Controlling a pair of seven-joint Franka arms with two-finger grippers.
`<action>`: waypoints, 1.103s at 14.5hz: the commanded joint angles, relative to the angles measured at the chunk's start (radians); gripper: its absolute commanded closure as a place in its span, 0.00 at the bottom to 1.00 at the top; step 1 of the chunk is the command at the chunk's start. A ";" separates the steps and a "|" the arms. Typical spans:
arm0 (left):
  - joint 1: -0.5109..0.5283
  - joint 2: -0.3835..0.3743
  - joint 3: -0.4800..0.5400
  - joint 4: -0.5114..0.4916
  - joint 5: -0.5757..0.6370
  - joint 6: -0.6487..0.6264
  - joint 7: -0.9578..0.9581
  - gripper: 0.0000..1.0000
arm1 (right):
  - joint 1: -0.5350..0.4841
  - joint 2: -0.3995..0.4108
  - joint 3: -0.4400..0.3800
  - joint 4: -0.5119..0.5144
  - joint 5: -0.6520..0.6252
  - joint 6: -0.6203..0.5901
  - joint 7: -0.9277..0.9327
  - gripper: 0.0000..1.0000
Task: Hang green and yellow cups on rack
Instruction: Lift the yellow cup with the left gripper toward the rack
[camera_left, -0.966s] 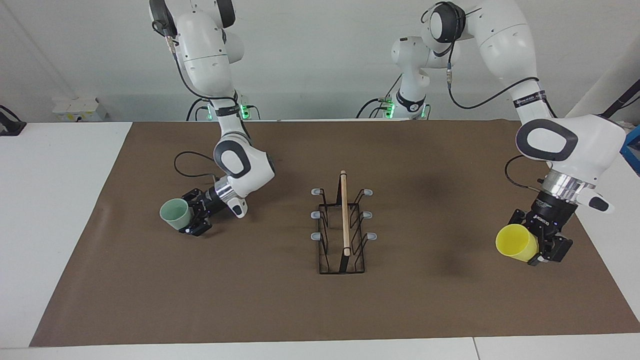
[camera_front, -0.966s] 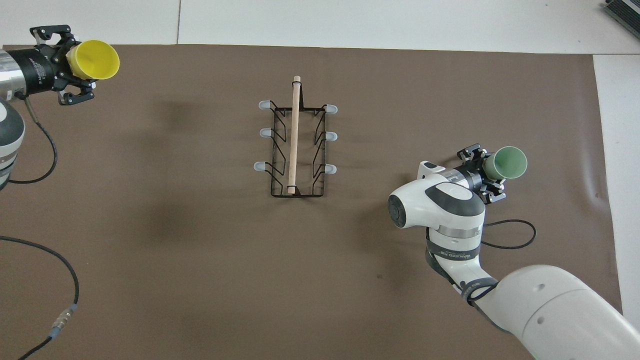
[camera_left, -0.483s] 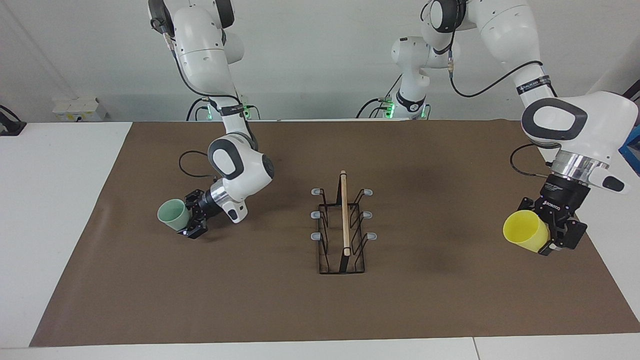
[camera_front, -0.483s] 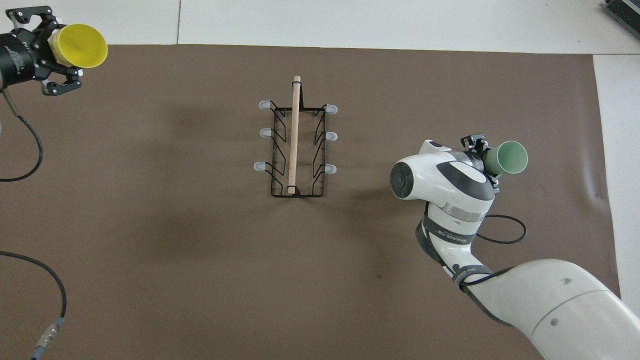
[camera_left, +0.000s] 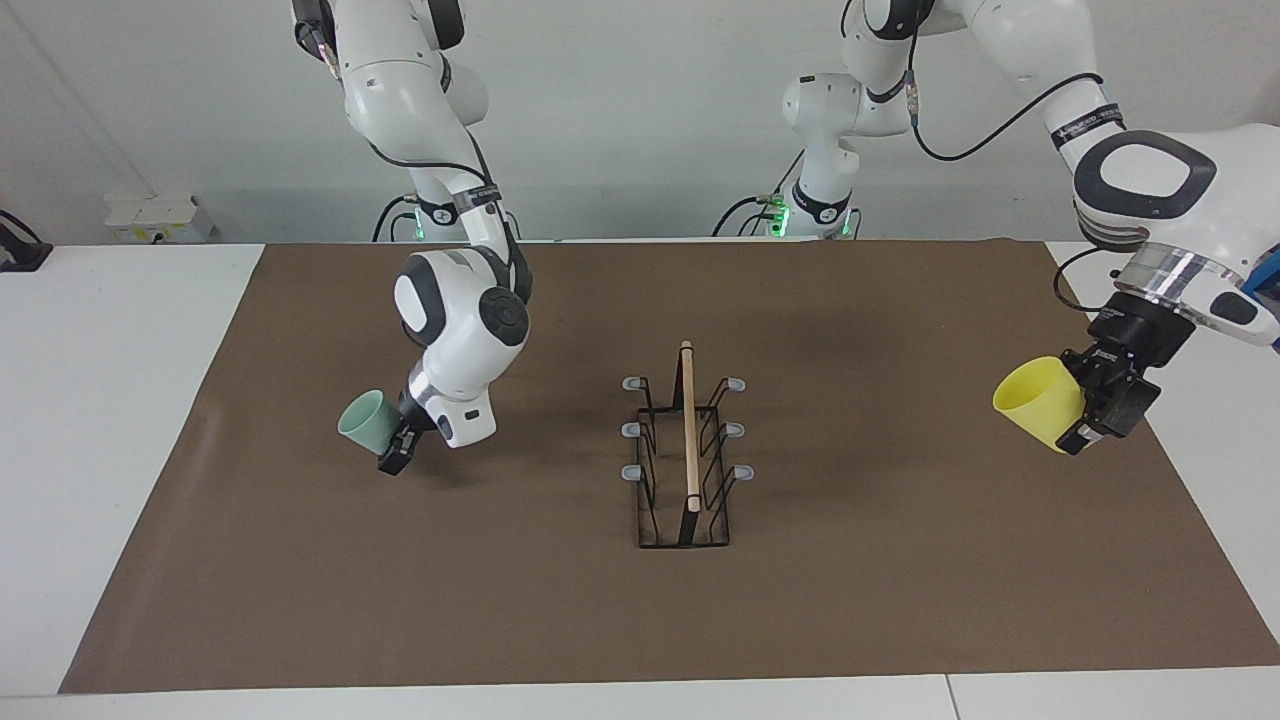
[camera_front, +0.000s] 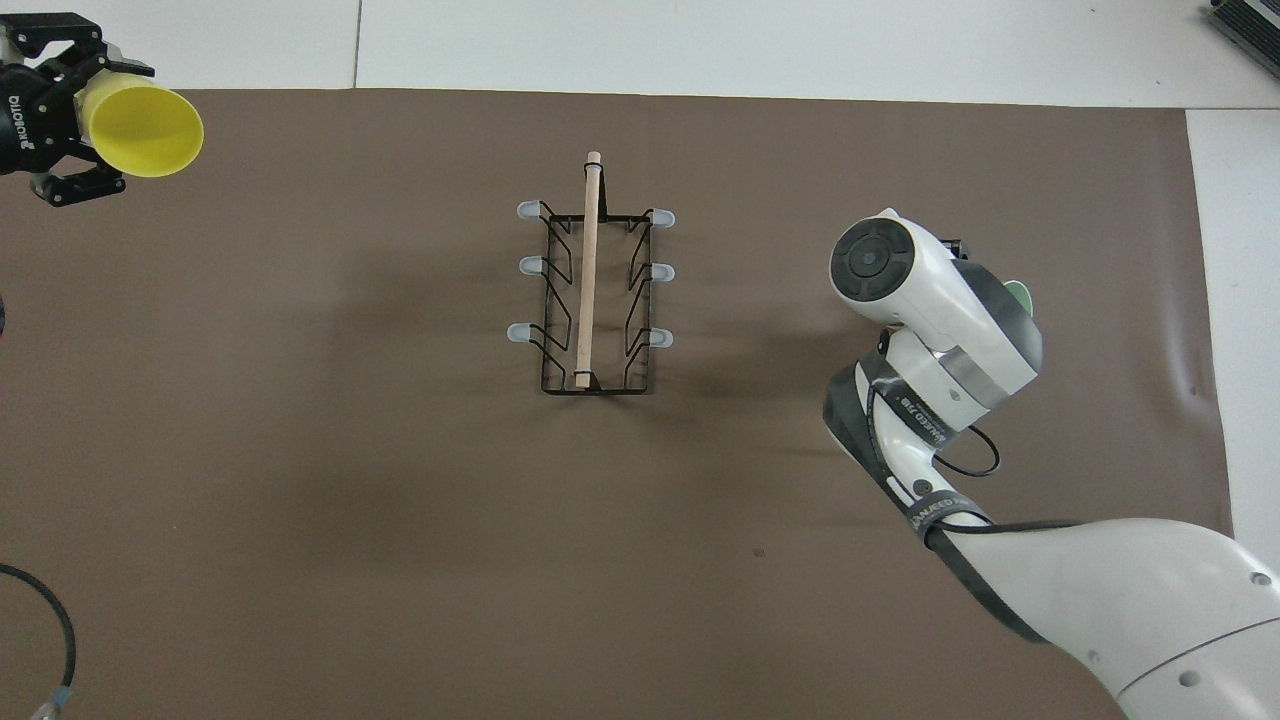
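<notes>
Above the mat's ends, tools (camera_left: 1085, 415) (camera_left: 392, 448) apparently clenched on tilted yellow cup (camera_left: 1040, 402), mint cup (camera_left: 362, 423).

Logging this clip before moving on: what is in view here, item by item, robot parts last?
rack: 1, black wire with wooden top rod, mid-mat, all prongs bare.
mat: 1, brown, covering the table.
table: 1, white.
green cup: 1, mint, held off the mat, at the right arm's end.
yellow cup: 1, lemon, held in the air, at the left arm's end.
right claw: 1, black, gripping the green cup.
left claw: 1, black, gripping the yellow cup.
</notes>
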 joint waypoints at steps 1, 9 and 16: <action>0.008 -0.136 -0.042 -0.152 0.018 -0.002 0.176 1.00 | -0.040 -0.042 0.009 0.023 0.129 0.037 -0.014 1.00; 0.028 -0.327 -0.349 -0.501 0.013 0.483 0.448 1.00 | -0.029 -0.180 0.011 0.018 0.499 0.204 0.090 1.00; 0.019 -0.247 -0.593 -0.601 0.012 0.924 0.514 1.00 | -0.006 -0.267 0.018 -0.009 0.850 0.460 0.075 1.00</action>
